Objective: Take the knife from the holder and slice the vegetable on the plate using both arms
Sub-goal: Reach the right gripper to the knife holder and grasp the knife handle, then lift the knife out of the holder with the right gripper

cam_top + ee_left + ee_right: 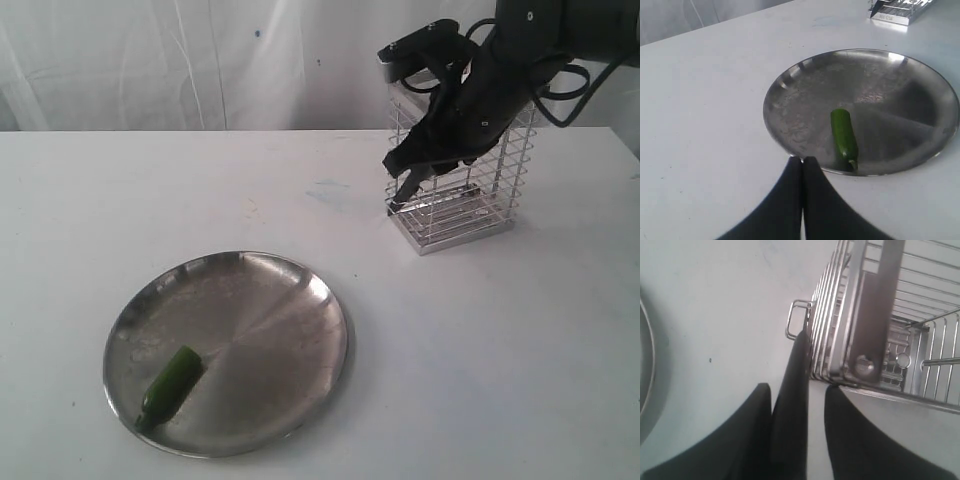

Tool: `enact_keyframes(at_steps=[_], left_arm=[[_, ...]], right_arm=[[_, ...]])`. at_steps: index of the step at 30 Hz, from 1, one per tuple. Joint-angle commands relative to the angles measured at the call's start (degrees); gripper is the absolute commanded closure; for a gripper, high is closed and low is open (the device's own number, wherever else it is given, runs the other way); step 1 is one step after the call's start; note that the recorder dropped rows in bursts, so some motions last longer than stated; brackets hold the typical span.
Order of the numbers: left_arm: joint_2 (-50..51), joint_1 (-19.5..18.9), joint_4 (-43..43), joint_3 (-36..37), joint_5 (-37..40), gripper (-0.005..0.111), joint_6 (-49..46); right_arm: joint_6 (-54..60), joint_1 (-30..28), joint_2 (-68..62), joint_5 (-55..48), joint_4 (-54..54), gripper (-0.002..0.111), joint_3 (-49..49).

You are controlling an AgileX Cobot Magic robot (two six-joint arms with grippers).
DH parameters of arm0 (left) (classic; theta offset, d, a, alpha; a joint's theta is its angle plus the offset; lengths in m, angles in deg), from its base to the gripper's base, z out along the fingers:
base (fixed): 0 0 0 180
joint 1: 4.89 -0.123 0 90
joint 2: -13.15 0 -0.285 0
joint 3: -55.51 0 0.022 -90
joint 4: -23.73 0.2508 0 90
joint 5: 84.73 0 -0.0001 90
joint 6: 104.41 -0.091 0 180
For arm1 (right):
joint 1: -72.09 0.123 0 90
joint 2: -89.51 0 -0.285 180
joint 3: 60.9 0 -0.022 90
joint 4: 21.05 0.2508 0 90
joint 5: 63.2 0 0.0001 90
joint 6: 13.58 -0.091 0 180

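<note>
The green vegetable (172, 385) (844, 132) lies on the steel plate (260, 320) (890, 100) near its front left rim. My left gripper (802, 159) hovers shut and empty just outside that rim; the exterior view does not show it. The chrome wire holder (470, 210) (880, 315) stands at the back right. My right gripper (405, 185) (797, 386) reaches down along the holder's outer side. The black knife (801, 355) runs along that side, between the jaws. It rests against one finger, and a gap shows to the other finger.
The holder's corner (900, 7) shows beyond the plate in the left wrist view. A small wire loop (795, 320) sticks out from the holder's side by the knife. White tabletop lies between plate and holder, with a white curtain behind.
</note>
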Motion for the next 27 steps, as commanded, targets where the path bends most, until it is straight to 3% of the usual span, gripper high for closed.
enact_keyframes(at_steps=[1, 10, 17, 27], left_arm=[[-0.2, 0.5, 0.0, 0.2, 0.4, 0.107, 0.0], [-0.2, 0.5, 0.0, 0.2, 0.4, 0.107, 0.0], [-0.2, 0.5, 0.0, 0.2, 0.4, 0.107, 0.0], [-0.2, 0.5, 0.0, 0.2, 0.4, 0.107, 0.0]], right_arm=[[0.1, -0.3, -0.1, 0.9, -0.4, 0.074, -0.6], [0.1, -0.3, -0.1, 0.8, -0.4, 0.075, -0.6], [0.1, -0.3, 0.9, 1.2, -0.4, 0.103, -0.6], [0.1, -0.3, 10.8, -10.2, -0.4, 0.105, -0.6]])
